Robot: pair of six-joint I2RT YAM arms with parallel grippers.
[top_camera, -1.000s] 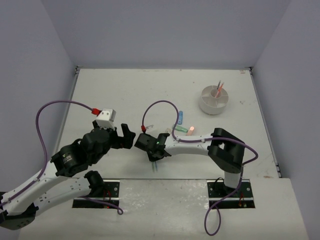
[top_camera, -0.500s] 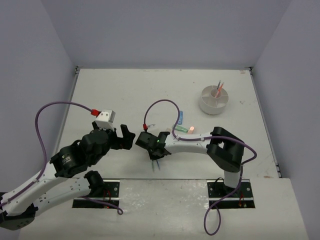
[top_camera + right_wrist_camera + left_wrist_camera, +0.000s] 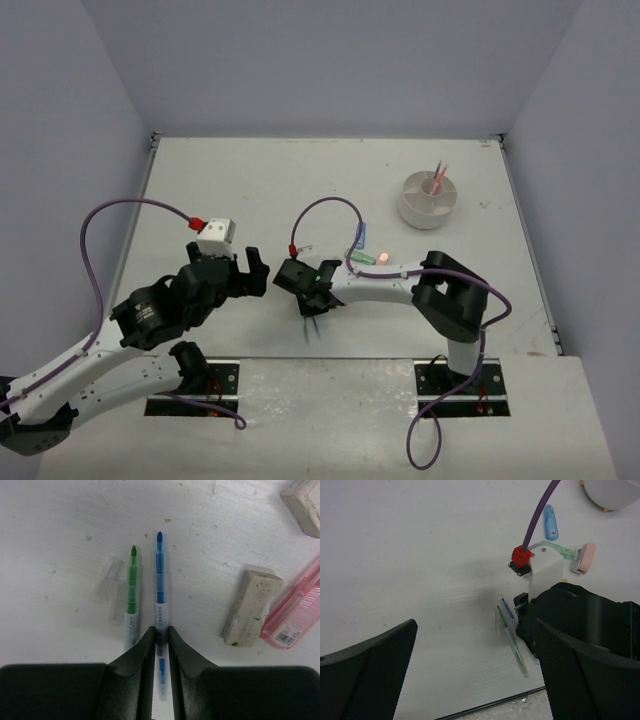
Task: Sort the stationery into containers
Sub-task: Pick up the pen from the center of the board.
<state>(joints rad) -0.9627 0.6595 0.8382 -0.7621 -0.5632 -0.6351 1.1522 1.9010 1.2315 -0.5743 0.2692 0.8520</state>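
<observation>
Currently, the table (image 3: 250, 180) differs little from a second ago: the right arm has only edged forward, and the left gripper (image 3: 475, 630) hangs wide open, holding nothing. The tub (image 3: 428, 200) stands well apart, far right. The right gripper (image 3: 160, 635) pinches the blue pen (image 3: 159, 580), apparently unlifted. Beside it lie the green pen (image 3: 131, 580), tan erasers (image 3: 251, 605) and a clear cap (image 3: 107, 580), none blocking the lift.

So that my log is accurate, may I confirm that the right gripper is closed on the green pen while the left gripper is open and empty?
Not quite: the right wrist view shows the right gripper closed on the blue pen; the green pen lies free beside it. The left gripper is open and empty.
</observation>
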